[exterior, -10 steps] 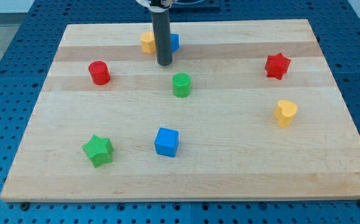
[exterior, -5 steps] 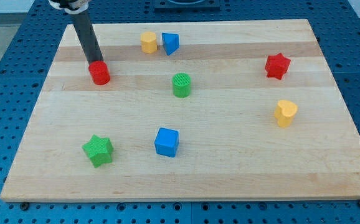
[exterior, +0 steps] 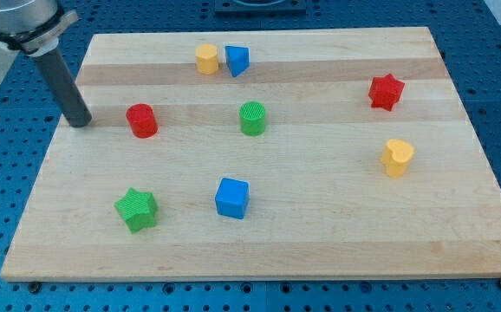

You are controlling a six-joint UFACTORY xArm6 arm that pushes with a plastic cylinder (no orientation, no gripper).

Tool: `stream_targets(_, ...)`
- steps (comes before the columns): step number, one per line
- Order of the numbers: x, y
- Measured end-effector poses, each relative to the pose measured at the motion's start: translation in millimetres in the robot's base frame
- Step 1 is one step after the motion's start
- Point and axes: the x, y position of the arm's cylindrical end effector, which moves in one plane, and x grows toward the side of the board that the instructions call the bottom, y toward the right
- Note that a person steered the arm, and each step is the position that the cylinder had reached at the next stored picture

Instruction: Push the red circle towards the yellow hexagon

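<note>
The red circle stands on the wooden board at the upper left. The yellow hexagon sits near the view's top, up and to the right of the red circle, right beside a blue triangle-like block. My tip rests on the board to the left of the red circle, a short gap away and not touching it. The dark rod rises from the tip toward the view's top left.
A green circle stands right of the red circle. A red star and a yellow heart are at the right. A green star and a blue cube lie lower down. The board's left edge is near my tip.
My tip swept from beside the yellow hexagon leftward past the red circle's top, then down to its left. The red circle shifted slightly down and to the right.
</note>
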Motion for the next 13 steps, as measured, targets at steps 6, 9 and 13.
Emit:
stream_targets(6,-20.9,82.3)
stream_targets(9,-39.5,128.4)
stream_targets(13,-61.9,78.3)
